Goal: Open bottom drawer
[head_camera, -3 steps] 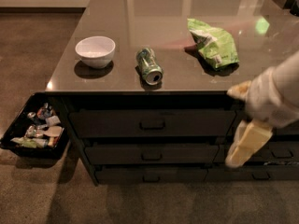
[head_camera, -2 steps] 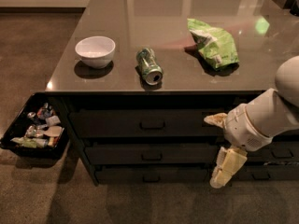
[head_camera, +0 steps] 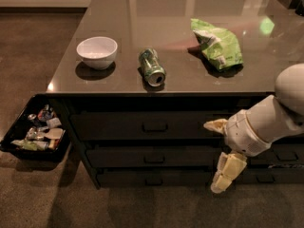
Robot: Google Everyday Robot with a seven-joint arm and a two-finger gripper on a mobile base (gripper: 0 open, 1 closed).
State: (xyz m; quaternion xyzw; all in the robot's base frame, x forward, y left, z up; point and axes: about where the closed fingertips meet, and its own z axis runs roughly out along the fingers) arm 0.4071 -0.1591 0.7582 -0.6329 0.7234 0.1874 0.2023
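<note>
the bottom drawer [head_camera: 137,177] is the lowest and slimmest front in the wide dark stack under the worktop [head_camera: 118,18]. it sits shut, in line with the middle drawer [head_camera: 123,157] and the top drawer [head_camera: 109,126] above it, and its small handle is at its centre. the hand [head_camera: 211,156] hangs in front of the right end of this stack, on a white arm [head_camera: 266,122] that comes in from the right edge. its two pale fingers are spread wide: one points left across the top drawer's right end, and the other points down, its tip over the right end of the bottom drawer's front. whether that tip touches the front cannot be told. the hand holds nothing and is well right of the centre handle.

on the worktop stand a white bowl [head_camera: 97,51], a green drink can [head_camera: 152,67] lying on its side, and a crumpled green snack bag [head_camera: 217,42]. left of the stack, low down, a black tray [head_camera: 14,139] holds small mixed items.
</note>
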